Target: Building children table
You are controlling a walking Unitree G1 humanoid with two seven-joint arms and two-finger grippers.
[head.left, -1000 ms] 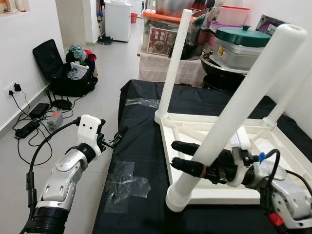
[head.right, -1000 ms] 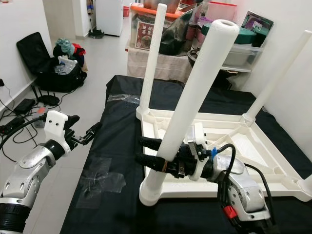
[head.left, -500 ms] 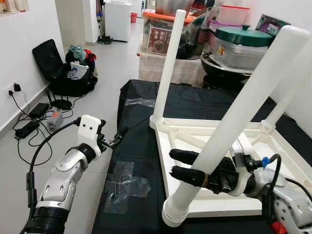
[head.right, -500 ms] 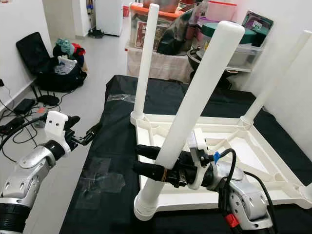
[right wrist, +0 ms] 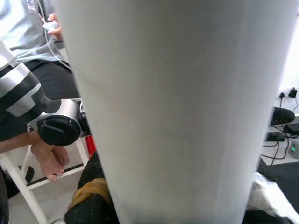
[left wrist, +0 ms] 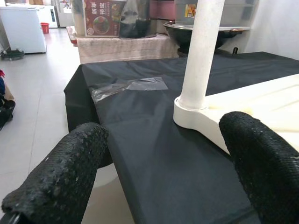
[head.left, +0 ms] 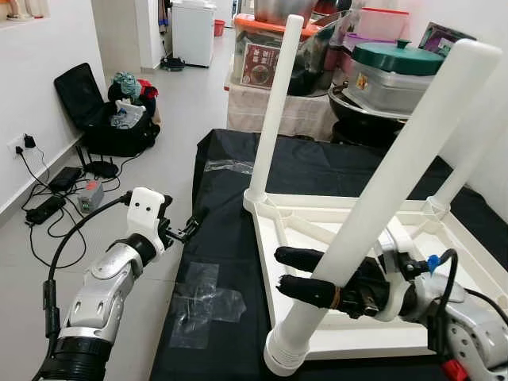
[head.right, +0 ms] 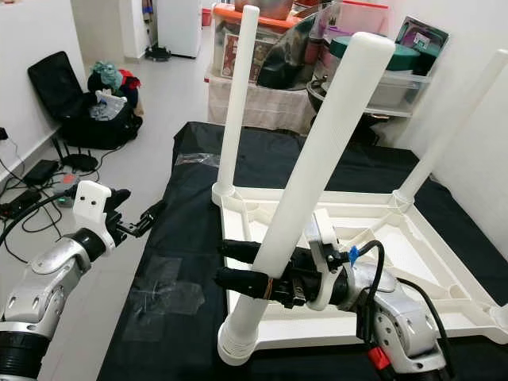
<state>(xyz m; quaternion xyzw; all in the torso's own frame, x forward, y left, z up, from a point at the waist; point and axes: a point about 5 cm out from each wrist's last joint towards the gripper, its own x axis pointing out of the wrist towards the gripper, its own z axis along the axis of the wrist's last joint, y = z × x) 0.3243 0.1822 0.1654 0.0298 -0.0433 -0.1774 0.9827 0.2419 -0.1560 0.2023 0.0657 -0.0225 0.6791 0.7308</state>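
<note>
Your right tool (head.left: 287,271) is clamped on the nearest white table leg (head.left: 373,209) at 5 o'clock, low on its shaft. That leg stands tilted in the corner of the upturned white tabletop (head.left: 313,329) lying on the black-covered table (head.left: 226,262). Your left tool (head.left: 189,225) hovers open at 9 o'clock, empty, beside the table edge.

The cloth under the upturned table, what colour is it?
Black; the cloth shows best in the right eye view.
</note>
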